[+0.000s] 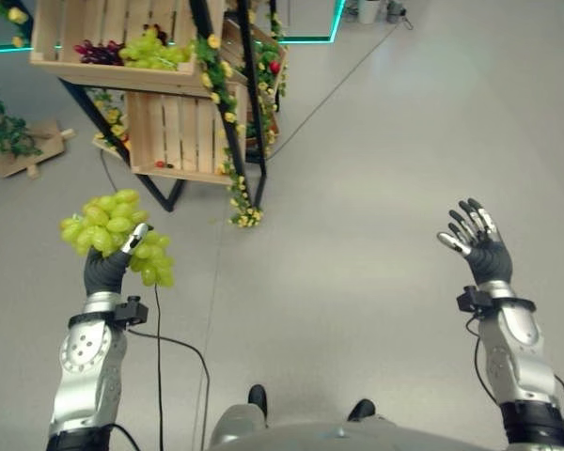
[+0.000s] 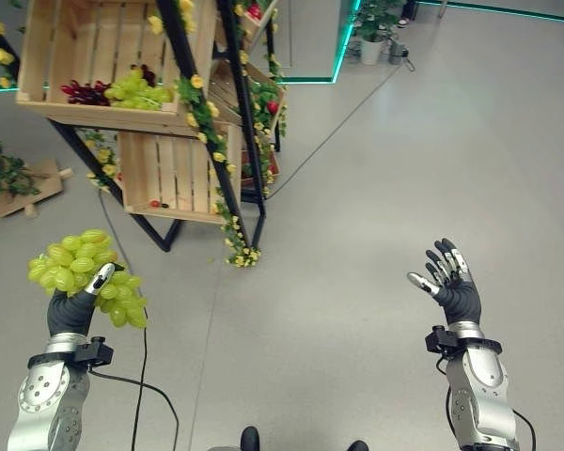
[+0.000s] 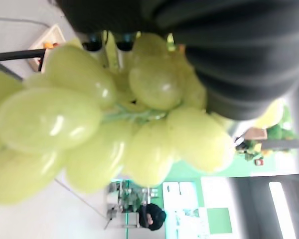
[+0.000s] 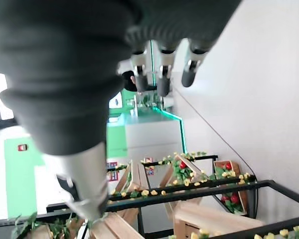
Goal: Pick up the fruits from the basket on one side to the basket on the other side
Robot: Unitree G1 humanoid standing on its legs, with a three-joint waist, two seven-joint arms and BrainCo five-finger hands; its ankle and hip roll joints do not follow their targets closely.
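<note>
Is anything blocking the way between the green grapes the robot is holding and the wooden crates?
Nothing visible does. The left hand holds the green grape bunch over bare floor, and the wooden crates on the black rack stand just ahead.

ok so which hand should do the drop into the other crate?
Left. The left hand already grips the green grape bunch and sits nearer the wooden crates. The right hand is open, empty and farther away.

Green grape bunch (image 1: pixel 118 235) in raised left hand (image 1: pixel 106 268); right hand (image 1: pixel 477 242) empty, fingers (image 1: pixel 471 219) spread
</note>
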